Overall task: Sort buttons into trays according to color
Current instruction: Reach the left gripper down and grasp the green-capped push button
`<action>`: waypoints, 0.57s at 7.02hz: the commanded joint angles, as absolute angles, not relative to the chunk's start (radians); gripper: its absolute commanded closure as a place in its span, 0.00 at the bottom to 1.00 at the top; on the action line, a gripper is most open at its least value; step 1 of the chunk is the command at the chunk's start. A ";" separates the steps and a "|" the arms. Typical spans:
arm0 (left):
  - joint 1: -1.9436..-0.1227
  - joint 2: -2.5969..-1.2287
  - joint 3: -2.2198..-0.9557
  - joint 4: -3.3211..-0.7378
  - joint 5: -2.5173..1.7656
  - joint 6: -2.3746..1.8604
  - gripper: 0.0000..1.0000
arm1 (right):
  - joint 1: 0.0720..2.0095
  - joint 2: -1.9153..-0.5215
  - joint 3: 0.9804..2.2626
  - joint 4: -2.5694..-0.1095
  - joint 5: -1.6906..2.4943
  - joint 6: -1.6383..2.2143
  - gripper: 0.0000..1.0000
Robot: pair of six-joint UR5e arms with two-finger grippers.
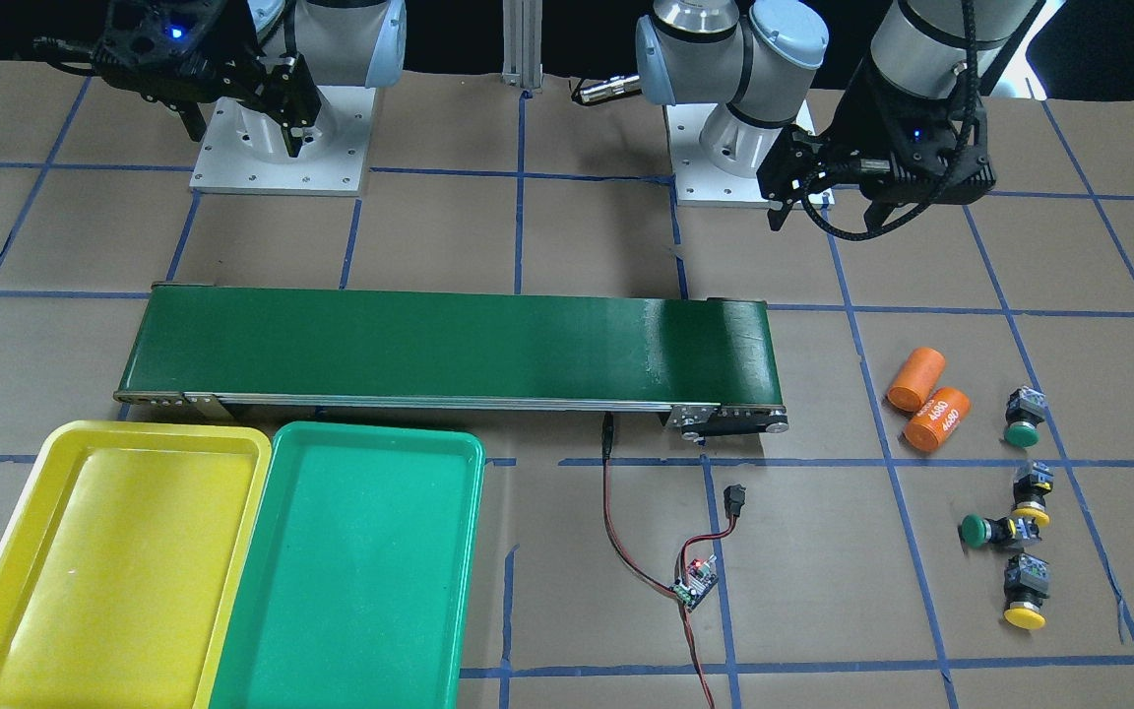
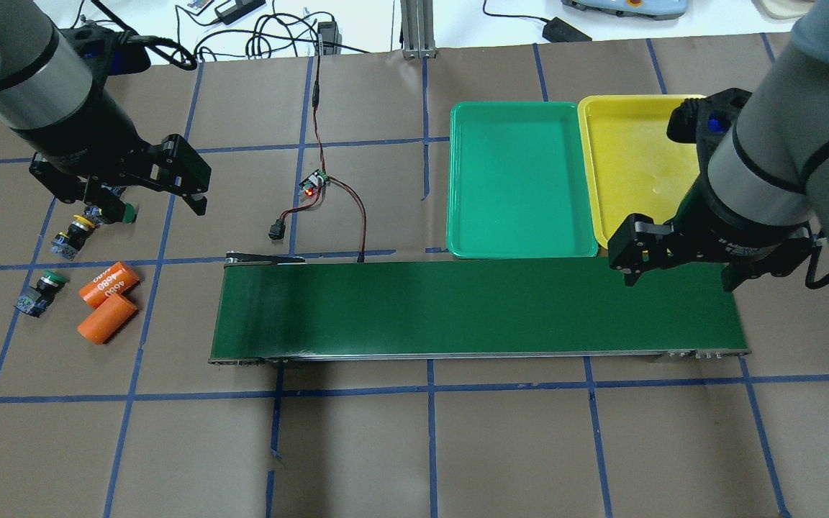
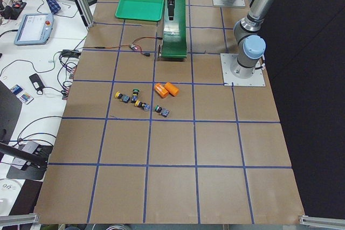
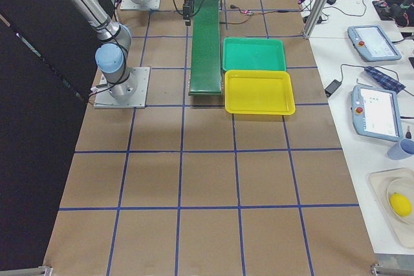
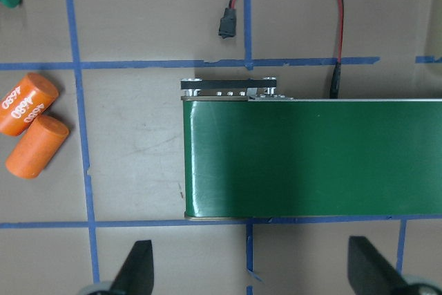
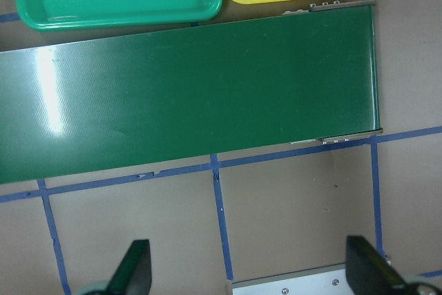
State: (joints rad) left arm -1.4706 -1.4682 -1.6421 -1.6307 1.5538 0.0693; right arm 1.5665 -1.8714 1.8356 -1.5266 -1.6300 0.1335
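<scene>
Left jaws and right jaws both hang wide and empty, the four buttons (image 1: 1032,484) lie off the conveyor's (image 1: 449,340) left end, and the yellow tray (image 1: 104,561) and green tray (image 1: 350,571) sit side by side near the counter's (image 1: 577,246) far edge.

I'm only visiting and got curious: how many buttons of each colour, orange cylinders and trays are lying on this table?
Green buttons: 2
Yellow buttons: 2
Orange cylinders: 2
Yellow tray: 1
Green tray: 1
Total: 8
</scene>
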 commanded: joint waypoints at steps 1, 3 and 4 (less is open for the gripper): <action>-1.463 -1.460 -1.638 -1.641 1.554 0.066 0.00 | 1.555 -1.817 1.822 -1.586 -1.629 0.138 0.00; -1.454 -1.465 -1.647 -1.634 1.554 0.069 0.00 | 1.557 -1.813 1.824 -1.615 -1.563 0.138 0.00; -1.453 -1.468 -1.640 -1.634 1.555 0.080 0.00 | 1.559 -1.816 1.824 -1.618 -1.566 0.137 0.00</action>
State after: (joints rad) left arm -1.4553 -1.4630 -1.6416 -1.6366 1.5543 0.0712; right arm 1.5573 -1.8165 1.8236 -1.6069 -1.5774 0.1376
